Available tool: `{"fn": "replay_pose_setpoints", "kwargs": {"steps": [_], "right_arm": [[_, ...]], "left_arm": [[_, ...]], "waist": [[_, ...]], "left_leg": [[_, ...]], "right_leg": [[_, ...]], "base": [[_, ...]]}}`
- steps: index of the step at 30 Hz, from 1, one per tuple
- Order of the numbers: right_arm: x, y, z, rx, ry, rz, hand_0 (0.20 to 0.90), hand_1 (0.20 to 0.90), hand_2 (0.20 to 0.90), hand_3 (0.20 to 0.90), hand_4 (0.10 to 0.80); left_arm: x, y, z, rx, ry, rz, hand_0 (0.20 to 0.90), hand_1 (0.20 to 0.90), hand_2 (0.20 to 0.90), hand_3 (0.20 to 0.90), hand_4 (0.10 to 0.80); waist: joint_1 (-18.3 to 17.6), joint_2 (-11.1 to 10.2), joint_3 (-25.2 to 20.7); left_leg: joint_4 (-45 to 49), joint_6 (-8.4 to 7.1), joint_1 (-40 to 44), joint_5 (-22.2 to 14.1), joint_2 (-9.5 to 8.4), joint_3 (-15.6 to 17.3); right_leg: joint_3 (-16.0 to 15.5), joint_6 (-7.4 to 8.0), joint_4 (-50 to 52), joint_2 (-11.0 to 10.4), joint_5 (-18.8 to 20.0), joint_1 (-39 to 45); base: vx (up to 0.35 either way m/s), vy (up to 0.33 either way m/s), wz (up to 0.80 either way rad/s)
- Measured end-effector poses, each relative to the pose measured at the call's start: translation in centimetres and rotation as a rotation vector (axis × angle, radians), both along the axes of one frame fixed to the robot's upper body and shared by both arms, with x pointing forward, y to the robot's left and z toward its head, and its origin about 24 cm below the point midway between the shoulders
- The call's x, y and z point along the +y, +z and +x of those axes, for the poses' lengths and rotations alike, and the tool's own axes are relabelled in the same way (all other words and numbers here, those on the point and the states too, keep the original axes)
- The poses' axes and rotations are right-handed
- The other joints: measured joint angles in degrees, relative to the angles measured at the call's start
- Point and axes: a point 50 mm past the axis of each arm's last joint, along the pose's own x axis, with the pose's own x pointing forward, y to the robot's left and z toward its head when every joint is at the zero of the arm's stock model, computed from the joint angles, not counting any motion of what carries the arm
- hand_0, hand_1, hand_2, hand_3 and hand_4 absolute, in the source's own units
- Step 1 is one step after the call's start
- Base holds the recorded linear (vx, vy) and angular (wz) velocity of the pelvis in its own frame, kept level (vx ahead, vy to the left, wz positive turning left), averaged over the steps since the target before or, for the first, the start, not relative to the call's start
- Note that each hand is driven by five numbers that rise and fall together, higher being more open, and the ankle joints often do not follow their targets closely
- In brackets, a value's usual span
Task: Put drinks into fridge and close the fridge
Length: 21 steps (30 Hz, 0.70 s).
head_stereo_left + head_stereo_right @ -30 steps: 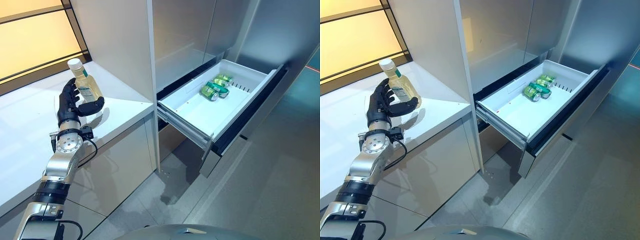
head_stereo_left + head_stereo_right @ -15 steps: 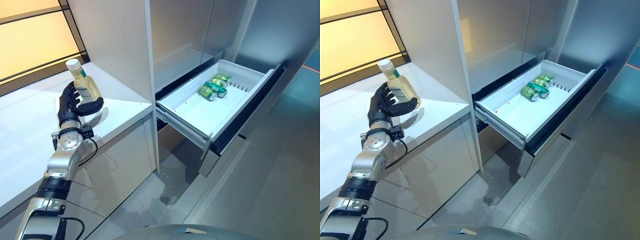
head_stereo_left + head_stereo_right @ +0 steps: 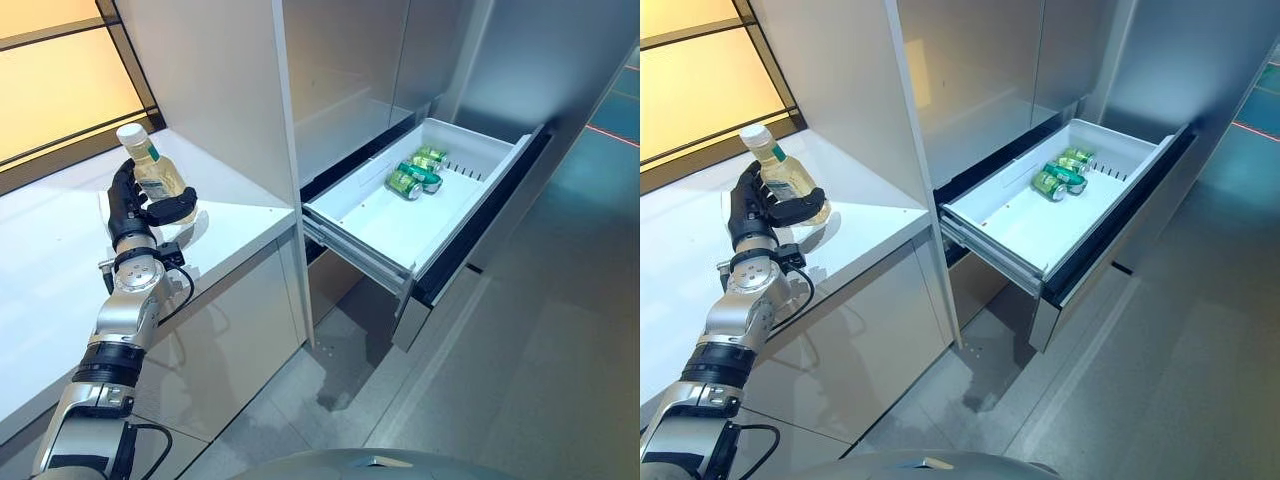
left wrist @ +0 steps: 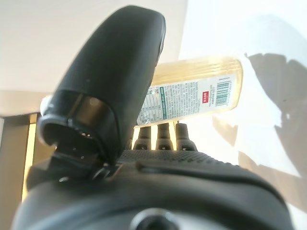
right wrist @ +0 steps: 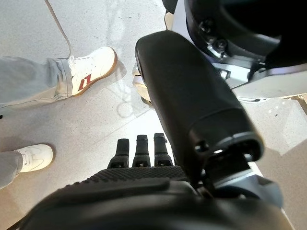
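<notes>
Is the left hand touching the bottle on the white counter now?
Not touching. In the left eye view the left hand is open beside the bottle, thumb across its front; the left wrist view shows the fingers short of its label.

The left arm (image 3: 118, 322) is a silver-grey tube with a round metal disc at its wrist joint (image 3: 133, 282) and a black ribbed collar (image 3: 100, 362) lower down. The left hand (image 3: 130, 205) is black all over, its thumb (broad and smooth-shelled) rounded at the tip. The right hand (image 5: 192, 105) is equally dark, with a finely dotted rubbery back and slim segmented fingers (image 5: 142, 148).
</notes>
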Motion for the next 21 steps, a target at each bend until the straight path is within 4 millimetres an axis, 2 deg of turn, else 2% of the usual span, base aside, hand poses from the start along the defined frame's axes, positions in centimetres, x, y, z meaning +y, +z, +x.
{"fn": "replay_pose_setpoints", "kwargs": {"steps": [16, 17, 18, 19, 20, 21], "right_arm": [[0.1, 0.0, 0.2, -0.003, 0.01, 0.002, 0.9, 0.9, 0.9, 0.9, 0.8], [0.1, 0.0, 0.2, -0.004, 0.013, 0.001, 0.9, 0.9, 0.9, 0.9, 0.8], [0.1, 0.0, 0.2, -0.005, 0.014, 0.001, 0.9, 0.9, 0.9, 0.9, 0.8], [0.1, 0.0, 0.2, -0.005, 0.014, 0.001, 0.9, 0.9, 0.9, 0.9, 0.8], [0.1, 0.0, 0.2, -0.005, 0.014, 0.002, 0.9, 0.9, 0.9, 0.9, 0.8], [0.1, 0.0, 0.2, -0.006, 0.014, 0.002, 0.9, 0.9, 0.9, 0.9, 0.8]], "left_arm": [[0.5, 0.7, 1.0, -0.05, 0.048, -0.074, 0.9, 0.9, 0.9, 0.9, 0.8], [0.5, 0.7, 1.1, -0.058, 0.051, -0.084, 0.811, 0.811, 0.811, 0.796, 0.696], [0.5, 0.7, 1.0, -0.064, 0.053, -0.085, 0.811, 0.811, 0.811, 0.796, 0.696], [0.4, 0.8, 1.0, -0.08, 0.056, -0.094, 0.509, 0.509, 0.509, 0.444, 0.344], [0.4, 0.8, 1.0, -0.086, 0.057, -0.1, 0.434, 0.434, 0.434, 0.356, 0.256], [0.4, 0.9, 1.0, -0.1, 0.059, -0.109, 0.3, 0.3, 0.3, 0.2, 0.1]], "waist": [[-0.7, -0.1, -0.1], [-0.8, -0.1, -0.1], [-0.8, -0.1, -0.1], [-0.9, -0.1, -0.1], [-1.0, -0.1, -0.1], [-1.1, -0.1, -0.1]], "left_leg": [[0.0, 0.07, 0.4, -0.3, 0.07, 1.3], [0.0, 0.07, 0.4, -0.3, 0.07, 1.3], [0.0, 0.07, 0.4, -0.3, 0.07, 1.3], [0.0, 0.07, 0.4, -0.3, 0.08, 1.3], [0.0, 0.07, 0.4, -0.3, 0.08, 1.3], [0.0, 0.07, 0.4, -0.3, 0.09, 1.3]], "right_leg": [[1.3, 0.01, 0.0, 0.0, 0.1, 0.0], [1.3, 0.01, 0.0, 0.0, 0.1, 0.0], [1.3, 0.01, 0.0, 0.0, 0.1, 0.0], [1.4, 0.01, 0.0, 0.1, 0.1, 0.0], [1.4, 0.01, 0.0, 0.1, 0.1, 0.0], [1.4, 0.01, 0.0, 0.1, 0.1, 0.0]], "base": [[0.01, -0.002, -0.04], [0.0, 0.0, 0.0], [0.0, 0.0, 0.0], [0.0, 0.0, 0.0], [0.0, 0.0, 0.0], [0.0, 0.0, 0.0]]}}
